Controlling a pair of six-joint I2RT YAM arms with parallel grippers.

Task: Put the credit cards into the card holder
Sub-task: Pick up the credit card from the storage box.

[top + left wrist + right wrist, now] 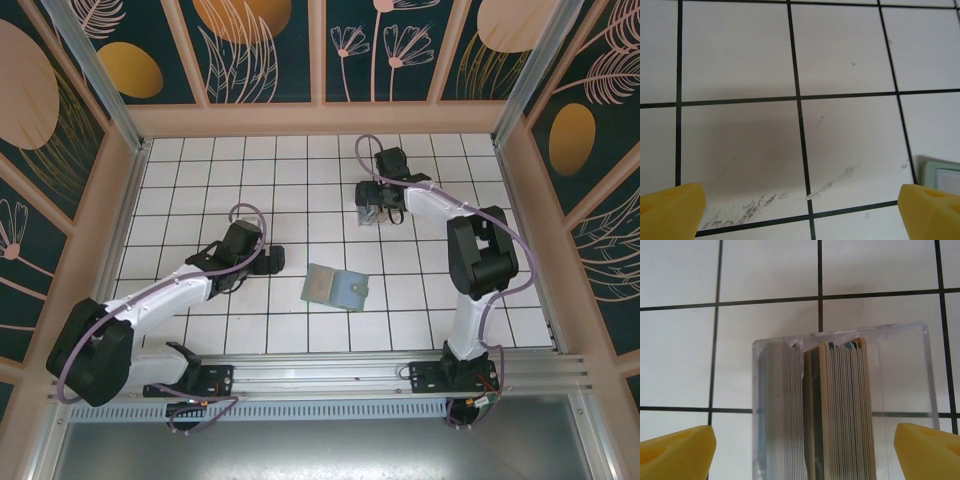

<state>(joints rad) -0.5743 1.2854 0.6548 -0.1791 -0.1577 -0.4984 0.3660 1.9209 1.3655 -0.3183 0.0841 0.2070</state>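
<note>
Grey-green card holder (335,288) lies open on the white tiles (250,190) near the middle; left gripper (800,210) hovers just left of it, fingers wide apart over bare tile; right gripper (805,447), farther back, spreads its fingers above the clear box (900,390) of upright credit cards (840,410).

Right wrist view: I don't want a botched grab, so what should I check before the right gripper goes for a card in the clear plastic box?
1. Right gripper open: ok, its yellow fingertips stand wide apart.
2. Cards available: ok, thin plastic cards stand on edge, packed in the clear plastic box.
3. Jaws lined up on one card: not ok, they straddle the whole box.
4. Grey-green folding wallet in place: ok, flat on the white tiled table between the arms.
5. Wallet slots free: cannot tell.
6. Left gripper out of the way: ok, open over bare tile, apart from the wallet.
</note>
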